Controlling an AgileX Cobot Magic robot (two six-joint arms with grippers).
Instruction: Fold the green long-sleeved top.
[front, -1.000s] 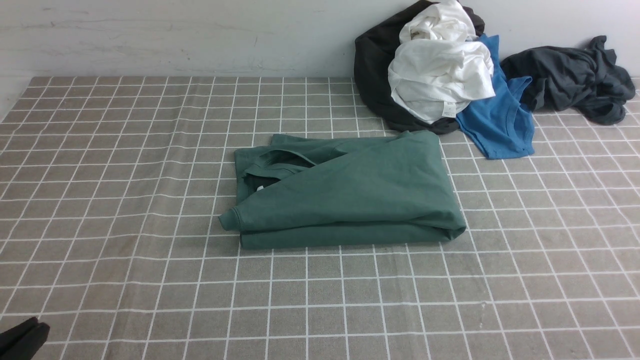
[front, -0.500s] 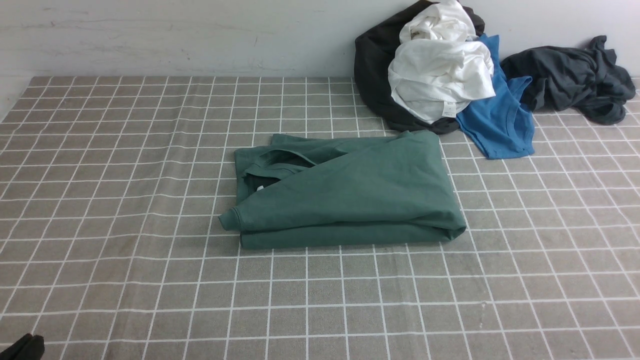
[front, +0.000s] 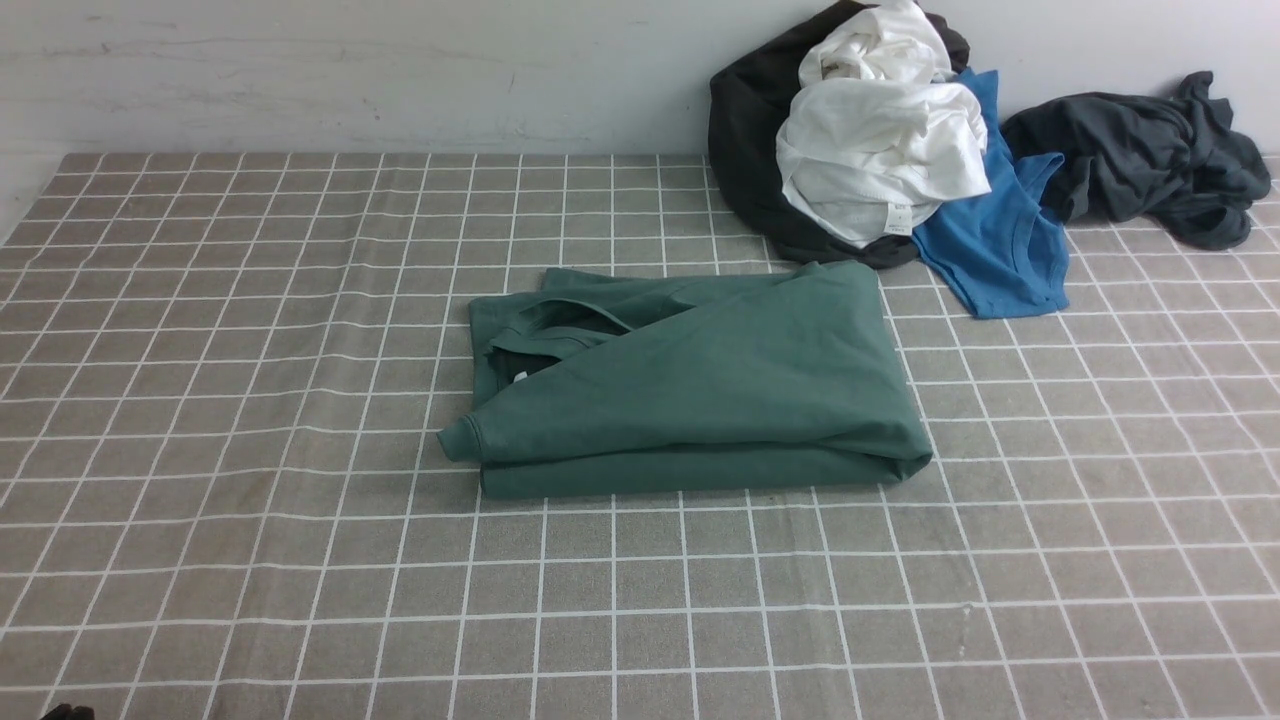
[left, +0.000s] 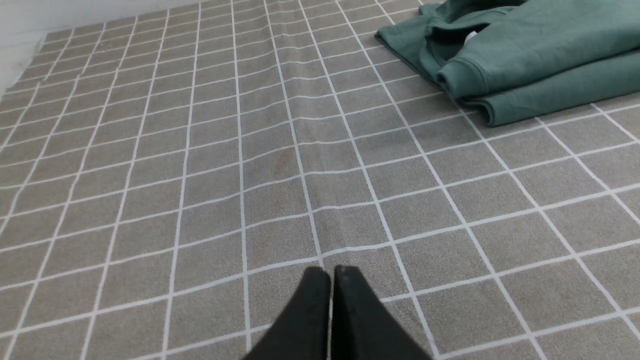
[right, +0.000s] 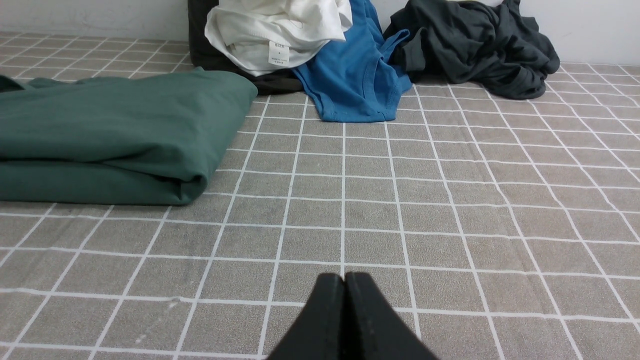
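Two grippers, both closed and empty. Left gripper: fingers pressed together, poised over bare checked tablecloth, well apart from the green top. Only a dark sliver of it visible at the near left corner of the front view. Right gripper: fingers pressed together, over bare cloth, well apart from the green top's right folded edge; out of the front view.

Mid-table: green top lying flat, folded into a thick rectangle, neck opening and white label toward the robot's left, one ribbed cuff protruding at the near left corner, rounded fold at the right end.

Far right, against the wall: pile of clothes, with a white garment on top of a black garment, and a blue T-shirt spread beside them. Black garment touching the green top's far right corner. Farthest right: crumpled dark grey garment, just beside the blue T-shirt.
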